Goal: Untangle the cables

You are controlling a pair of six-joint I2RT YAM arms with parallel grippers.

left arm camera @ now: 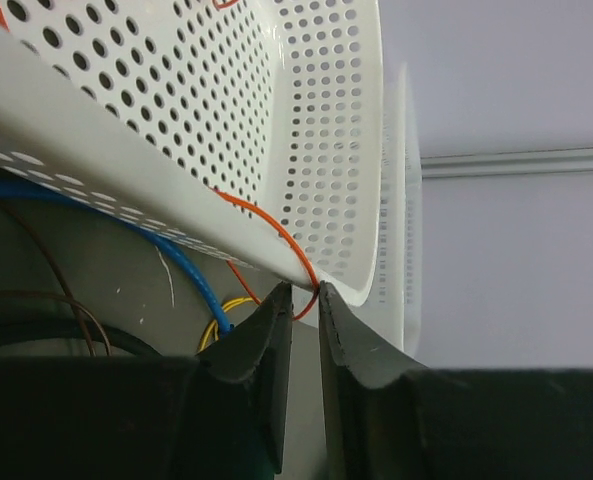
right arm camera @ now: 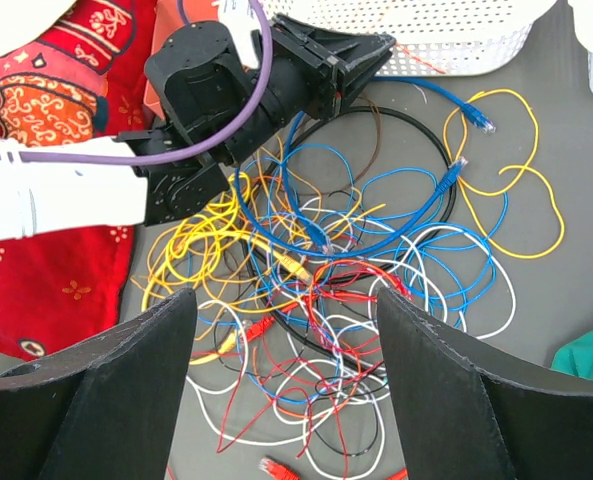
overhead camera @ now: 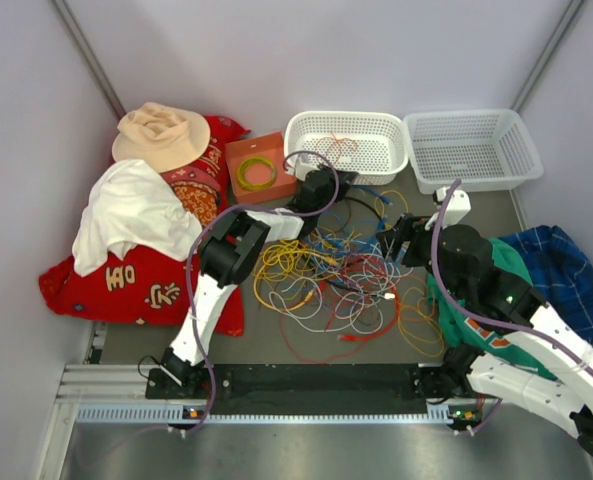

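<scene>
**Left fingers point(left arm camera: 261, 345) at the white basket point(left arm camera: 316, 130): snag risk**

A red-orange cable point(left arm camera: 276, 232) runs over the basket's rim to their tips. A pull from here could drag or tip the basket, or tighten the cables point(overhead camera: 346, 285) heaped on the bench point(overhead camera: 491, 212) just in front of it. These fingers are nearly closed, a slit apart; whether they pinch the cable cannot be told. Right fingers point(right arm camera: 476, 400) gape wide and empty above the heap.

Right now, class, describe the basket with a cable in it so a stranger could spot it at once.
Look to the far wall, where two white perforated baskets stand side by side. Take the left basket, next to the orange box. Unlike the right basket, it holds a thin red-orange cable.
</scene>
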